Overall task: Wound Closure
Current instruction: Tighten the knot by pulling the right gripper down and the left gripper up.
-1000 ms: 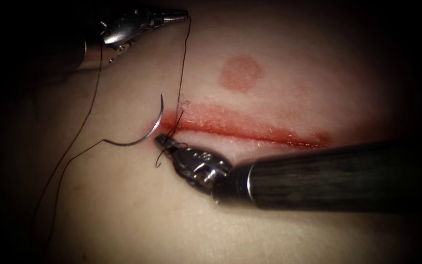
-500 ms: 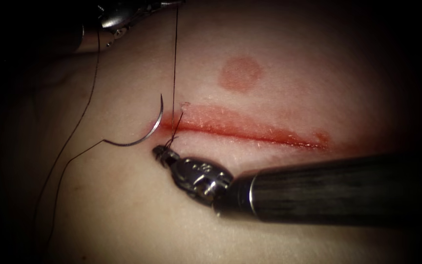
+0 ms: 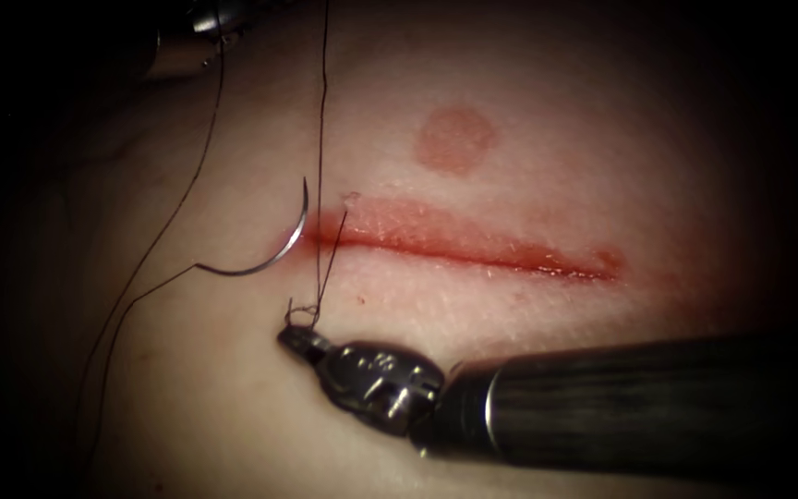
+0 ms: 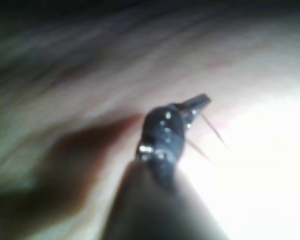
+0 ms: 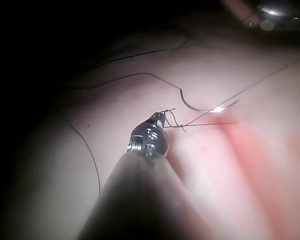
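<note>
Your right end effector [image 3: 296,336] pinching thread [image 3: 321,139], pulled away from cut [image 3: 473,248]; left end effector [image 4: 199,103] pinching thread, risen; strand taut; needle [image 3: 274,248] free on tissue [image 3: 556,166].

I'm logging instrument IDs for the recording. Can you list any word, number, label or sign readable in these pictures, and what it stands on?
None can be read.
right arm's tool: small marks on its wrist housing, too small and blurred to read; its jaws are shut on the thread.
left arm's tool: no marking visible.
needle, lying free on the tissue at the left end of the cut: no marking.
</note>
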{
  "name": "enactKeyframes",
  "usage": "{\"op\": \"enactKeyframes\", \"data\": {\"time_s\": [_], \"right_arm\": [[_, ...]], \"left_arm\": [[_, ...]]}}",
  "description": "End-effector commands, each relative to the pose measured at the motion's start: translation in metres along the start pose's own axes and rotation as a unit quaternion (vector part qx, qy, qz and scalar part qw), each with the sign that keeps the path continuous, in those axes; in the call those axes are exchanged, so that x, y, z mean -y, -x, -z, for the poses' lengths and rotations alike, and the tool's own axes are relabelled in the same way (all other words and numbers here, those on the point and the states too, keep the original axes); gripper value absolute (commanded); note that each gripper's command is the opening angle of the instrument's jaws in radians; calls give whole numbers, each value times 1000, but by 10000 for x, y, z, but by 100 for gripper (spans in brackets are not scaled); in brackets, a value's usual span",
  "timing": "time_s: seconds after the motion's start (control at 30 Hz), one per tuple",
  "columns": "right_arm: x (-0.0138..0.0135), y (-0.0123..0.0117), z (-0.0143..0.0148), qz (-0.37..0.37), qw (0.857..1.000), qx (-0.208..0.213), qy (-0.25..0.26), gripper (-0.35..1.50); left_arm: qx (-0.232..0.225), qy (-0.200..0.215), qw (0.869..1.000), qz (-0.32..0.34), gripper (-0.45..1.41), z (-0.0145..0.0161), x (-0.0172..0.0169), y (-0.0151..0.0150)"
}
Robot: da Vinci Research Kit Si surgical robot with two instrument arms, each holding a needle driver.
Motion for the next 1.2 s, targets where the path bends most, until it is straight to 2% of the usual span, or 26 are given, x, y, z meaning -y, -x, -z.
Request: {"op": "enactKeyframes", "data": {"time_s": [0.03, 0.2, 0.37, 0.47, 0.67, 0.9, 1.07, 1.2], "right_arm": [[1, 7, -6, 3, 1000, 5, 0, -35], [-11, 9, -1, 26, 999, 20, -42, -35], [-12, 10, -1, 63, 987, 25, -145, -35], [-12, 3, -1, 82, 980, 17, -180, -35], [-15, -10, 1, 111, 971, 11, -213, -35], [-16, -9, -1, 146, 949, 8, -278, -35], [-12, -10, -6, 137, 936, 10, -325, -35], [-6, -6, -15, 119, 925, 27, -359, -35]], "left_arm": [[1, 1, 1000, -1, -35, -6, 5, 4], [2, -3, 1000, -7, -35, -6, 7, 4], [5, -12, 1000, -10, -35, -5, 17, 2], [7, -17, 1000, -11, -35, -6, 22, 2], [9, -27, 999, -19, -35, -10, 35, -1], [13, -37, 999, -27, -35, -14, 50, -8], [6, -49, 998, -33, -35, -15, 61, -13], [3, -58, 998, -36, -35, -16, 68, -16]]}}
